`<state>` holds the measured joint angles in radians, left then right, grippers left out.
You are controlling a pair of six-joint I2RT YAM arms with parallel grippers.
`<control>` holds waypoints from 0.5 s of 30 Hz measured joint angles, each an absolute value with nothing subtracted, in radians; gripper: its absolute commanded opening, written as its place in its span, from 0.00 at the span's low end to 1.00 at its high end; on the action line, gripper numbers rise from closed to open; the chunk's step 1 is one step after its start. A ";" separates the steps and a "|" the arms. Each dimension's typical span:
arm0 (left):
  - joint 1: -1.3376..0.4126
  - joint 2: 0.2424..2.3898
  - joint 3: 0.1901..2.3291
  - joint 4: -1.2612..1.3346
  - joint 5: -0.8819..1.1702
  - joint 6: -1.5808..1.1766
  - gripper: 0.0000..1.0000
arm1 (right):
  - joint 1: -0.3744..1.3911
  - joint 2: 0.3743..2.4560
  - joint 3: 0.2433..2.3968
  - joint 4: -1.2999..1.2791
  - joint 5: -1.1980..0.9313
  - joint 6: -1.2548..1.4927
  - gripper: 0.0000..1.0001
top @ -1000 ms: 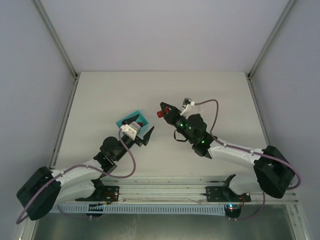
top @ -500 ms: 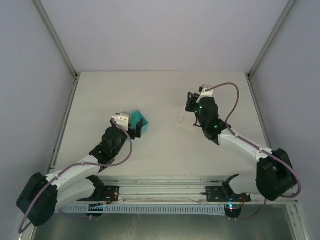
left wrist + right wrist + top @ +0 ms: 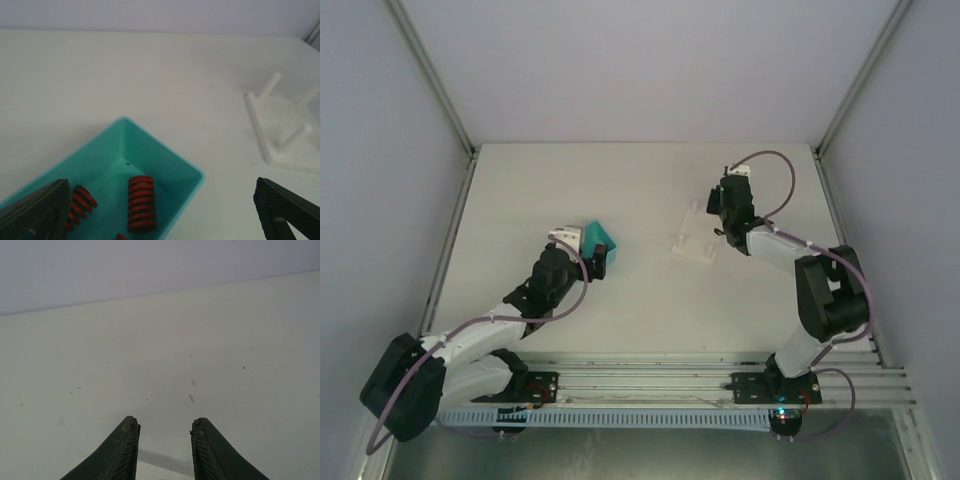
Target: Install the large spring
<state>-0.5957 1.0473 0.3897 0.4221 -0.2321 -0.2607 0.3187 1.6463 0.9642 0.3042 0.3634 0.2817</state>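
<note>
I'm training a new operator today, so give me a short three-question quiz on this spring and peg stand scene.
1. True or false: red springs lie in the teal bin.
2. Which arm is at that bin? A left arm, B right arm.
3. What sits on the pegs of the white peg stand?
Key: 1 true; 2 A; 3 nothing, the visible pegs are bare.

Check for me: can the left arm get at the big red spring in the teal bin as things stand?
Probably yes. The left gripper hangs wide open just above the bin, the spring sits uncovered inside, and nothing stands between them.
</note>
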 measured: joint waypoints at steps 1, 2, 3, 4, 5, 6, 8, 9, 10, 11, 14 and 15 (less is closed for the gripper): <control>-0.599 1.060 0.390 0.422 -0.226 -0.262 0.99 | 0.317 1.664 0.973 0.304 0.366 0.274 0.00; -0.601 1.073 0.390 0.422 -0.219 -0.261 0.99 | 0.314 1.681 0.984 0.304 0.368 0.265 0.00; -0.603 1.086 0.390 0.422 -0.213 -0.261 0.99 | 0.313 1.697 0.994 0.304 0.371 0.260 0.00; -0.603 1.094 0.390 0.421 -0.206 -0.260 0.99 | 0.311 1.713 1.004 0.304 0.374 0.255 0.00; -0.603 1.098 0.390 0.422 -0.202 -0.259 0.99 | 0.310 1.726 1.011 0.304 0.377 0.253 0.00; -0.603 1.099 0.390 0.422 -0.199 -0.258 0.99 | 0.308 1.736 1.015 0.304 0.378 0.252 0.00; -0.603 1.094 0.390 0.422 -0.196 -0.258 0.99 | 0.307 1.746 1.015 0.302 0.382 0.250 0.00; -0.603 1.087 0.389 0.423 -0.193 -0.257 0.99 | 0.307 1.750 1.015 0.301 0.384 0.250 0.00; -0.603 1.081 0.389 0.426 -0.192 -0.257 0.99 | 0.307 1.753 1.015 0.302 0.386 0.251 0.00; -0.603 1.074 0.387 0.430 -0.191 -0.256 0.99 | 0.307 1.755 1.015 0.302 0.390 0.251 0.00; -0.603 1.058 0.387 0.444 -0.191 -0.256 0.99 | 0.307 1.761 1.015 0.305 0.402 0.250 0.00; -0.603 1.056 0.387 0.447 -0.191 -0.256 0.99 | 0.307 1.765 1.015 0.306 0.403 0.250 0.00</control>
<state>-0.6033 1.0557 0.3866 0.4465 -0.1905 -0.2562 0.3069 1.7649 1.0149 0.3058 0.4034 0.2501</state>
